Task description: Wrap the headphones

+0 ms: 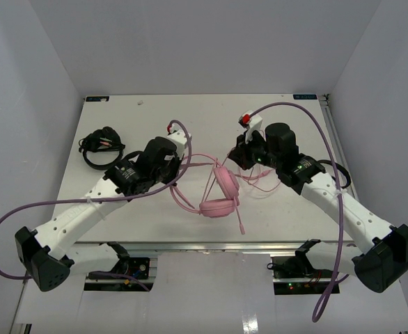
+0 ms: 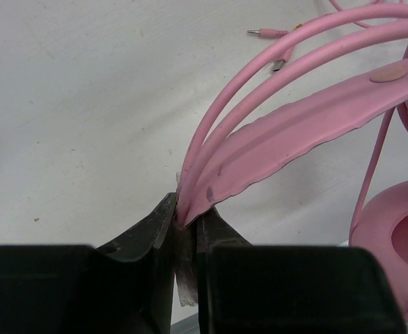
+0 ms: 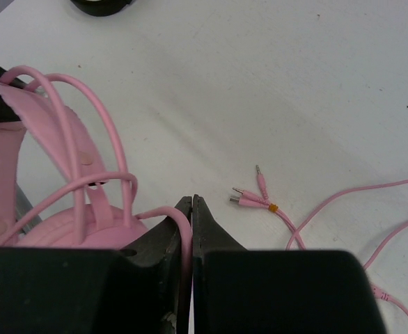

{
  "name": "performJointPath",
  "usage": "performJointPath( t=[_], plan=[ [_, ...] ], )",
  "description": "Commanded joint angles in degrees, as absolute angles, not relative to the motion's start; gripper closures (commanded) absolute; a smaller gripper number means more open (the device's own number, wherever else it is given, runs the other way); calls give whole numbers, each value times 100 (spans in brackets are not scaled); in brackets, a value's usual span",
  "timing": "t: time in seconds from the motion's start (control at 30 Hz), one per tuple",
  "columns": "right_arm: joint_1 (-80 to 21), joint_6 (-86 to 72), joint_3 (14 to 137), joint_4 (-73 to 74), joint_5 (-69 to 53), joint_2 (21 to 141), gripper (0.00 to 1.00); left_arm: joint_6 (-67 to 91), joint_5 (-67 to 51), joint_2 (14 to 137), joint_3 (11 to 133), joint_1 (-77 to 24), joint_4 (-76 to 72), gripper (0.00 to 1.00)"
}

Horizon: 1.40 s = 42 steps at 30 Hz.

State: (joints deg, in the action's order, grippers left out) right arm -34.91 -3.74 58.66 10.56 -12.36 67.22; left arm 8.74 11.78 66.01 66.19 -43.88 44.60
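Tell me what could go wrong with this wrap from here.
1. The left gripper pinches only the edge of the headband; a pull may slip it free.
2. The right gripper holds the thin cable, which could slide through.
3. The loose plugs may snag on cable loops during winding.

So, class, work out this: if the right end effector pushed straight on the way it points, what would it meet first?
Probably the bare table: nothing lies directly ahead of the right end effector, shut on the pink cable. The plugs sit off to one side. Depth is hard to judge.
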Motion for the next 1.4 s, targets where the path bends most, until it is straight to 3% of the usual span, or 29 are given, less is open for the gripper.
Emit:
performJointPath(
  t=[0.0, 0.2, 0.43, 1.0, 1.37],
  plan=[
    [-3360, -209, 6373, 1189, -1552, 6636, 92, 680, 2255, 6712, 6867, -4725, 4751, 100],
    [-3249, -356, 6476, 1204, -2380, 6686, 92, 457, 3416, 6743, 6820, -5204, 4430, 100],
    [-3172, -482, 6530, 1213, -3006, 6709, 92, 270, 3915, 6751, 6635, -5265, 4063, 100],
    [-3138, -1061, 6504, 881, -4908, 6933, 88, 377, 4439, 6916, 6731, -5265, 3964, 100],
    [-3155, -1836, 5527, -636, -5589, 6871, 84, 1178, 4710, 7218, 7220, -5265, 4194, 100]
  ],
)
